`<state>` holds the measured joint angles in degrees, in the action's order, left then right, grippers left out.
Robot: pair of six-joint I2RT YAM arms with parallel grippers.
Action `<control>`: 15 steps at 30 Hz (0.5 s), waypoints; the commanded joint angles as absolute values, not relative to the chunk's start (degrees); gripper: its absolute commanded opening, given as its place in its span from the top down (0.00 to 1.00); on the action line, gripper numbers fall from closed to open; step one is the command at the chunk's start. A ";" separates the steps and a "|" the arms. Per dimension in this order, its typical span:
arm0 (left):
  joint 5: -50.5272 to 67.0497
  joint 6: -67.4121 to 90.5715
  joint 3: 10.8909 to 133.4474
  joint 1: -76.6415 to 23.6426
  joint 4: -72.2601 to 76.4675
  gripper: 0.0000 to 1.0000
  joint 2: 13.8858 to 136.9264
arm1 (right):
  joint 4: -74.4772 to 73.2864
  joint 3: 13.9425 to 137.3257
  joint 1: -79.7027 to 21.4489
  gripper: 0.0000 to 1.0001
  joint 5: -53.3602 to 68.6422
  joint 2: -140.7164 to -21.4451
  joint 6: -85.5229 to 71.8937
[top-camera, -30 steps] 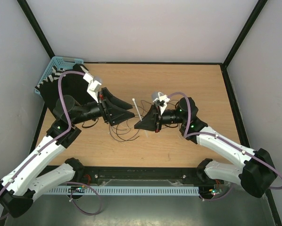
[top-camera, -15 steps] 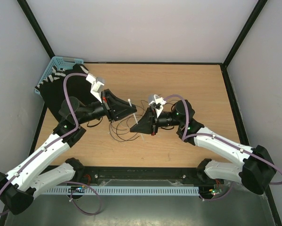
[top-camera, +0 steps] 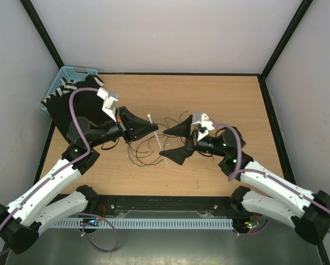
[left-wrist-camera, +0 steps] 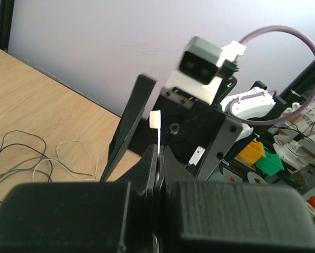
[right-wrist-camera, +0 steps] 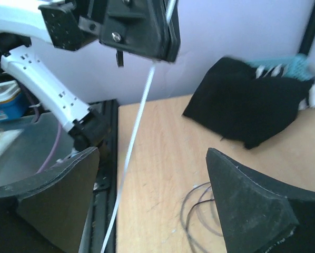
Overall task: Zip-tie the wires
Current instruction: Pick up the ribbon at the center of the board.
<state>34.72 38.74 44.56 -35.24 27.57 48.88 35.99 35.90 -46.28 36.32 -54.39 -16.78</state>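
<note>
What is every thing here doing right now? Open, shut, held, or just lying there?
left gripper, shut on the zip tie.
right gripper, open, holding nothing.
zip tie, pinched, straight, not looped.
wires, loose on the table, not bundled.
black cloth, lying in a heap.
blue basket, partly covered by the cloth.

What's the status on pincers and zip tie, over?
Left pincer shut on zip tie. Right pincer open, gripping nothing. Wires loose below, untied. Nothing blocking.
</note>
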 commanded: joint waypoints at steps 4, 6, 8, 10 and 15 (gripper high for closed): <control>46.60 42.05 48.82 -32.20 30.32 1.00 51.53 | 33.59 30.64 -46.67 0.01 25.10 -37.98 -4.67; 51.62 43.51 50.76 -31.34 30.32 1.00 53.38 | 34.30 28.77 -46.67 0.01 21.77 -33.73 -2.50; 56.13 45.11 52.78 -31.04 30.28 1.00 55.36 | 35.02 26.81 -46.67 0.01 19.14 -30.07 -0.69; 59.69 46.11 54.72 -31.03 30.32 1.00 56.65 | 35.15 25.11 -46.67 0.01 16.76 -27.11 1.09; 67.71 45.50 58.78 -31.66 30.41 1.00 57.09 | 34.87 21.20 -46.67 0.01 12.97 -22.15 4.12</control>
<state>57.78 45.17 54.61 -31.20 27.83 57.98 34.33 23.73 -46.44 18.06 -25.10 0.01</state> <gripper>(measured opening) 0.005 0.993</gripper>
